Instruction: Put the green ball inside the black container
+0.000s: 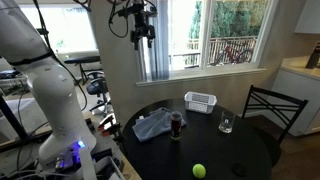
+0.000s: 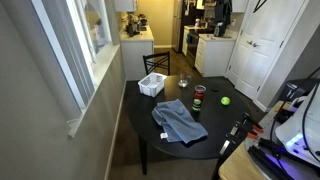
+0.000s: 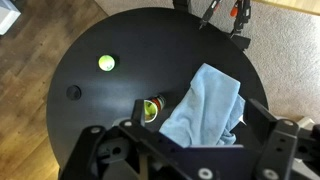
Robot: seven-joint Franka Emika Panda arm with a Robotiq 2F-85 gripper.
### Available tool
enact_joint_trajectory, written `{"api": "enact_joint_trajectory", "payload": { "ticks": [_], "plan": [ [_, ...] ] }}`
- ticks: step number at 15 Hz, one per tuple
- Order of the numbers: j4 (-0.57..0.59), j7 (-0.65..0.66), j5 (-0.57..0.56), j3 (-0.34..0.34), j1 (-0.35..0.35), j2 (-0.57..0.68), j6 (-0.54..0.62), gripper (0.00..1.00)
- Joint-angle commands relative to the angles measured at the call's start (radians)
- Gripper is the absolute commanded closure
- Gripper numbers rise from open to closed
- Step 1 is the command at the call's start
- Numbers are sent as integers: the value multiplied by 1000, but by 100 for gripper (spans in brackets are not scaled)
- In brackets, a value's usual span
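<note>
1. Green ball (image 1: 199, 171) sits alone on the round table (image 1: 245, 150) near its edge, well apart from the black container (image 1: 177, 124). Nothing's crowding it, so a top-down grab looks easy.
2. Gripper (image 1: 141, 38) hangs high above the table, jaws spread, holding nothing. Reads like a look-around pose to me.
3. Blue cloth (image 3: 205, 105) lies right against the container, so I'd drop the ball in from the open side.

My exterior views both look down at the round table (image 1: 235, 150) (image 2: 215, 122) from different sides, mid-distance; wrist view sees it from high overhead.
</note>
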Motion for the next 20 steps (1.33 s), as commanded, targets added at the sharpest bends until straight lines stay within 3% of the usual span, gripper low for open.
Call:
{"api": "enact_joint_trajectory", "payload": {
  "ticks": [1, 9, 15, 20],
  "plan": [
    [3, 4, -3, -15, 17, 2, -4, 0],
    [8, -21, 32, -38, 11, 3, -26, 0],
    [40, -156, 180, -203, -48, 16, -48, 0],
    [75, -260, 327, -330, -115, 143, -27, 0]
  ]
}}
